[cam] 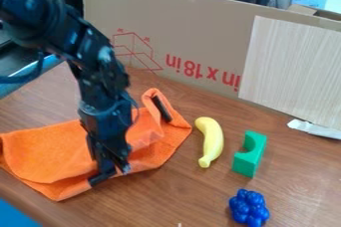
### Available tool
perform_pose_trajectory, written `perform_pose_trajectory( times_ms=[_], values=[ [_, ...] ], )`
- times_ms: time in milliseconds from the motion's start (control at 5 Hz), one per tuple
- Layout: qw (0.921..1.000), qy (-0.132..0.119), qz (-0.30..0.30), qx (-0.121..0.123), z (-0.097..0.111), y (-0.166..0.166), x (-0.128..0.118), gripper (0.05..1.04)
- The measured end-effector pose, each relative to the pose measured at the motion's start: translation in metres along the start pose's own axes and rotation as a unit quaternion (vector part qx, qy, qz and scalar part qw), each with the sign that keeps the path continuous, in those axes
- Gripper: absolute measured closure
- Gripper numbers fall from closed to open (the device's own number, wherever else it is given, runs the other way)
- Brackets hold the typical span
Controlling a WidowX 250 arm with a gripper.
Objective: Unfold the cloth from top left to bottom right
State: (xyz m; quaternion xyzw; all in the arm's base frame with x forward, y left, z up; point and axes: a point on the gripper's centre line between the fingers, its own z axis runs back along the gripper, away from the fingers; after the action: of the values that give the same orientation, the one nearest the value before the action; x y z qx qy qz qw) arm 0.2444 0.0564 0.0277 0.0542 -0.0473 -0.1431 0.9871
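Nearest to you, the pincer [112,173] is low at the near edge of the orange cloth [47,146]; I cannot tell whether it is open or closed. The cloth lies rumpled on the left part of the desk [166,198]. If you catch two layers together, the whole cloth may slide instead of opening, perhaps toward the desk's near-left edge. A sweep to the right could push the banana [212,141], just beside the cloth. Between it and the blue grapes [250,208] there is some room. Farther, the raised fold may fall back, and the cardboard [200,37] limits the arm.
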Motion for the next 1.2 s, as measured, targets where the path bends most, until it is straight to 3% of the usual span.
perform_pose_trajectory(
  times_ms=[200, 600, 800, 1200],
  values=[
    [0.9997, 0.0, 0.025, -0.002, 0.011, 0.031, -0.001, 1.009],
    [0.9974, 0.009, 0.072, 0.0, 0.012, 0.089, -0.006, 1.009],
    [0.9942, 0.023, 0.103, 0.02, 0.009, 0.118, -0.005, 1.009],
    [0.9798, 0.076, 0.166, 0.081, -0.012, 0.185, 0.009, 1.009]
  ],
)
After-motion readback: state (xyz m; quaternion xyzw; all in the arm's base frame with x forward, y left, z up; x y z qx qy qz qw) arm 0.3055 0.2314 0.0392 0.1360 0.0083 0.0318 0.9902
